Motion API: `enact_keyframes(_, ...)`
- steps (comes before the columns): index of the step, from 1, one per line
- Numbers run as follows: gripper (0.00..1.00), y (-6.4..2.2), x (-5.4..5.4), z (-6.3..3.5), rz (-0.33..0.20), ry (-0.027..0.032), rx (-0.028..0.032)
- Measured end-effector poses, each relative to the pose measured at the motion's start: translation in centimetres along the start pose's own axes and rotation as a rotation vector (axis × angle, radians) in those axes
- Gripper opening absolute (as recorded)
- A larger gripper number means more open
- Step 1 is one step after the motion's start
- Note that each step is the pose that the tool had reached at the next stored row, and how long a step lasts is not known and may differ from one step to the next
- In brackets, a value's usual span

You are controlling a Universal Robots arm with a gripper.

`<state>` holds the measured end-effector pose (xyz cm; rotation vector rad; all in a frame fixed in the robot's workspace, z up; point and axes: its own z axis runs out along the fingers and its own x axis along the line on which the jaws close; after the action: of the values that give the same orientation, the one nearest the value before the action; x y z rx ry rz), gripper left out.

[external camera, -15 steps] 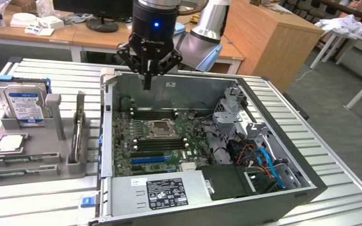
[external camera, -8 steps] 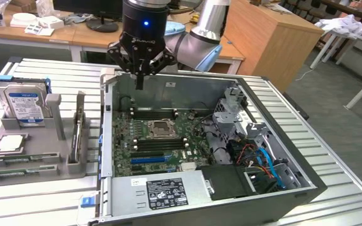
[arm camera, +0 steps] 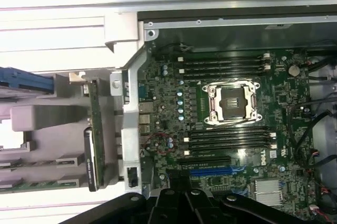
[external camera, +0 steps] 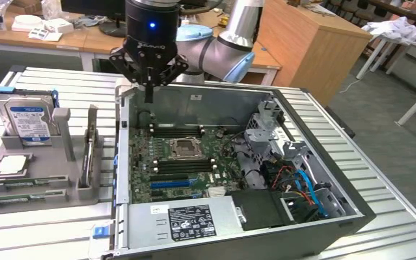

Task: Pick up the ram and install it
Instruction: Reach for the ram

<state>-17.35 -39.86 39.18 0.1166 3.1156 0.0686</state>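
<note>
Two ram sticks (external camera: 27, 183) lie as thin green strips in the front slots of a grey holder (external camera: 63, 162) on the exterior view's left. In the wrist view they are green strips (arm camera: 42, 163) in the same holder. My gripper (external camera: 149, 96) hangs above the back left corner of the open computer case (external camera: 324, 162), well away from the sticks. Its fingers are shut to a narrow point with nothing between them. On the motherboard (external camera: 144, 154), empty black memory slots with white clips (external camera: 179, 130) flank the CPU socket (external camera: 183, 145); the wrist view shows these slots (arm camera: 226, 64) too.
A hard drive (external camera: 26, 116) stands upright at the back of the holder, and a tall green card (external camera: 89, 149) stands on edge beside the case wall. A blue slot (external camera: 170, 183), a power supply (external camera: 186, 219) and loose cables (external camera: 302, 184) fill the case. Desks stand behind.
</note>
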Motion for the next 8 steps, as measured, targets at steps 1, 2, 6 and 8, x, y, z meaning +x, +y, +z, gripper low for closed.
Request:
enact_keyframes(1,0.11,-0.02,0.2,0.01,0.0,0.0003,-0.0001)
enact_keyframes(2,0.11,-0.03,0.4,0.01,0.0,0.0008,-0.0001)
enact_keyframes(6,0.11,-0.1,1.4,0.03,0.0,0.0032,0.0002)
enact_keyframes(8,0.11,-0.13,1.9,0.05,0.0,0.0041,0.0001)
